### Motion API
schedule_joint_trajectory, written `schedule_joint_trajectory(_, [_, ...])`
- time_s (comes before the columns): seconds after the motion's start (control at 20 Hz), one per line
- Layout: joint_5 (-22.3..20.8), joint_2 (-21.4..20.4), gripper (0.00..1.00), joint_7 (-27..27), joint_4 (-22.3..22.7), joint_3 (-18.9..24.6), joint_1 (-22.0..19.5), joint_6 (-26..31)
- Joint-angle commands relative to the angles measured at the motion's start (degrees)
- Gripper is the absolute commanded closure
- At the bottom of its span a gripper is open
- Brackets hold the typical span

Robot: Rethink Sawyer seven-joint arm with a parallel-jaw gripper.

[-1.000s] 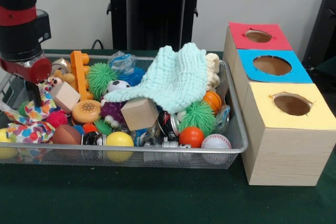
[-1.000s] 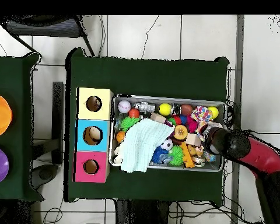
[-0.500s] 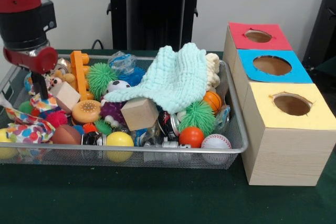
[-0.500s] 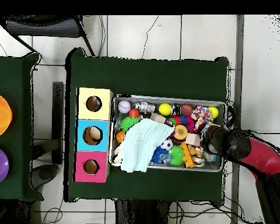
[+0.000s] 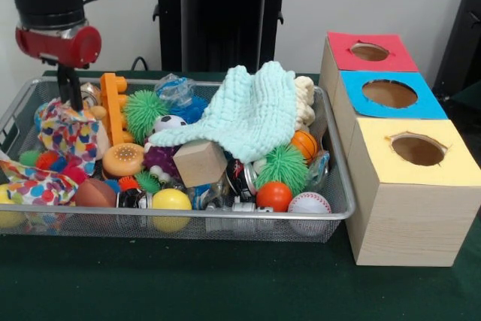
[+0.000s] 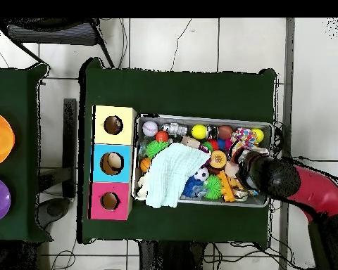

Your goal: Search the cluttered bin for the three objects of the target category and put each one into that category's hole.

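The wire mesh bin (image 5: 225, 216) is full of toys. My gripper (image 5: 71, 99) is at the bin's left end in the front view, shut on a white polka-dot cloth (image 5: 68, 131) that hangs from it just above the toys. A second polka-dot cloth (image 5: 34, 186) lies at the bin's front left corner and also shows in the overhead view (image 6: 245, 136). A third one is hidden. The round hole (image 5: 418, 149) in the yellow box top is at the right, nearest the camera. In the overhead view the arm (image 6: 274, 176) covers the gripper.
A mint green waffle cloth (image 5: 248, 114) drapes over the middle of the bin. A wooden cube (image 5: 199, 162), balls and spiky toys fill the rest. The blue-topped hole (image 5: 389, 94) and red-topped hole (image 5: 370, 52) lie behind the yellow one.
My gripper has risen and moved slightly right, lifting a polka-dot cloth up off the pile. The other polka-dot cloth stays at the front left corner.
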Motion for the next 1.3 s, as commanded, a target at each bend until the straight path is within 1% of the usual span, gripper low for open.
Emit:
schedule_joint_trajectory(0.05, [-0.3,-8.9,1.0,1.5,8.5,4.1,4.1,-4.4])
schedule_joint_trajectory(0.2, [1.3,-12.0,1.0,2.9,10.3,4.3,5.7,-4.9])
schedule_joint_trajectory(0.3, [2.6,-13.4,1.0,3.9,10.9,3.9,7.1,-4.1])
schedule_joint_trajectory(0.5, [5.6,-15.4,1.0,6.1,12.5,3.9,9.2,-4.6])
schedule_joint_trajectory(0.65, [7.7,-17.6,1.0,8.3,14.2,2.7,11.8,-4.8])
schedule_joint_trajectory(0.85, [10.4,-20.3,1.0,9.6,15.8,1.2,14.4,-4.8])
schedule_joint_trajectory(1.05, [12.5,-22.5,1.0,11.5,16.0,-1.3,18.3,-4.0])
schedule_joint_trajectory(1.3, [14.4,-23.9,1.0,13.8,15.6,-4.6,23.0,-2.9])
